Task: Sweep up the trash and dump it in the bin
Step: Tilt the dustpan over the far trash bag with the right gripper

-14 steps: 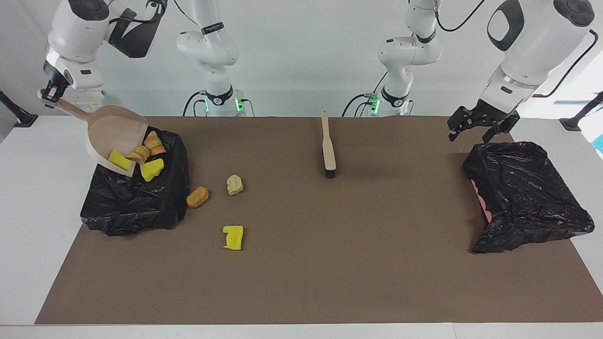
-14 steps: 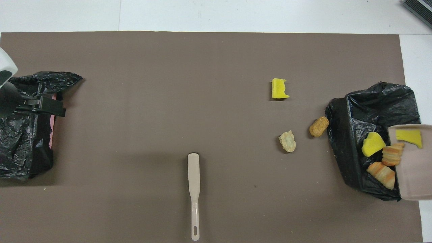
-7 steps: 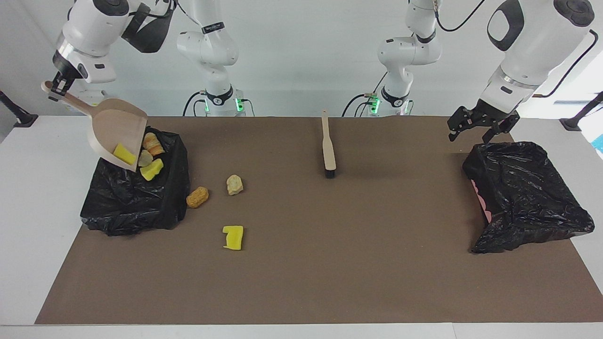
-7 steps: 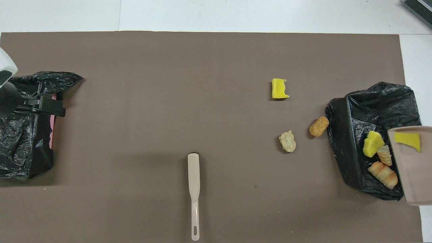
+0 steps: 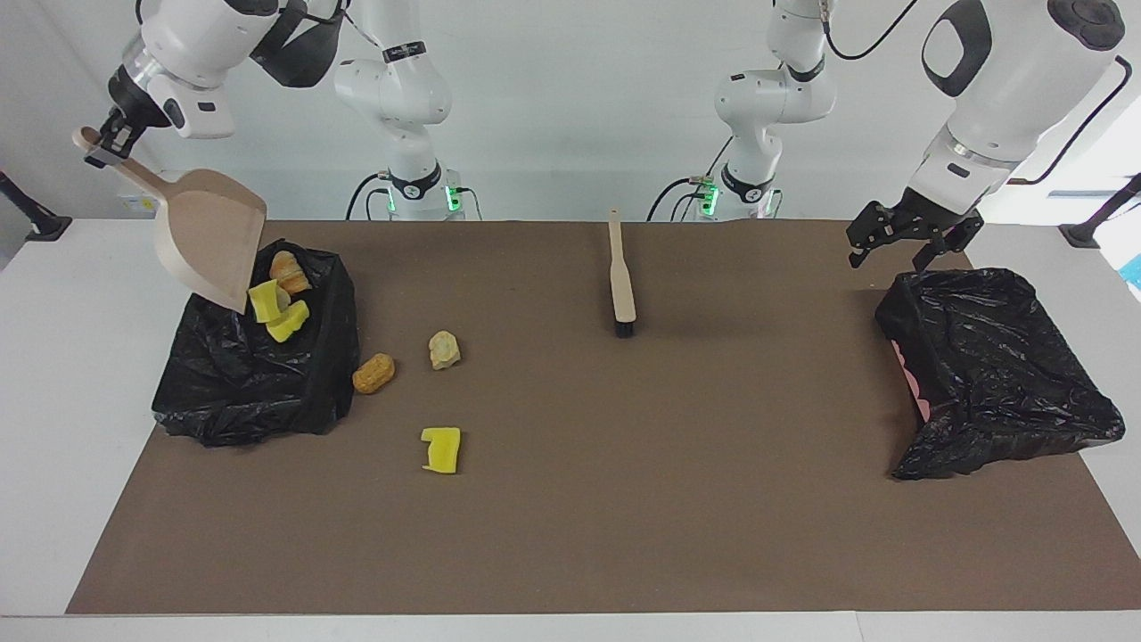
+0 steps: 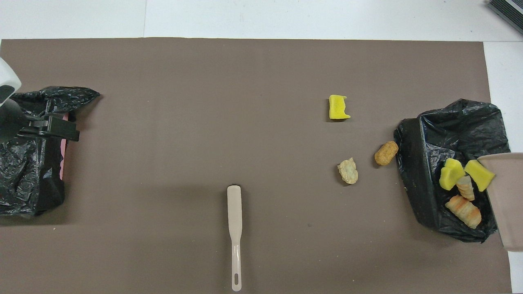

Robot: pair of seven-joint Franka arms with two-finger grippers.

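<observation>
- The facing view shows the right gripper (image 5: 100, 147) clamped on the handle of the beige dustpan (image 5: 212, 236), held tilted steeply mouth-down over the bin (image 5: 254, 374) at the right arm's end of the table; the overhead view catches only the pan's edge.
- The overhead view looks down into that black-lined bin: four pieces of the trash lie inside, two yellow sponge chunks (image 6: 451, 173) touching each other and two striped bread-like lumps (image 6: 463, 205) nearer the robots.
- Three pieces lie on the brown mat (image 5: 624, 499): an orange-tan lump (image 5: 373, 373) just beside the bin's wall, a pale lump (image 5: 444, 349) near it, and a yellow sponge piece (image 5: 442, 448) farther from the robots.
- The left gripper (image 5: 896, 241) hangs over the near edge of a second black-bagged bin (image 5: 998, 374) at the left arm's end, fingers spread and empty; the arm waits.
- The beige brush (image 5: 620, 283) lies on the mat between the bins, bristles away from the robots, well apart from the trash.
</observation>
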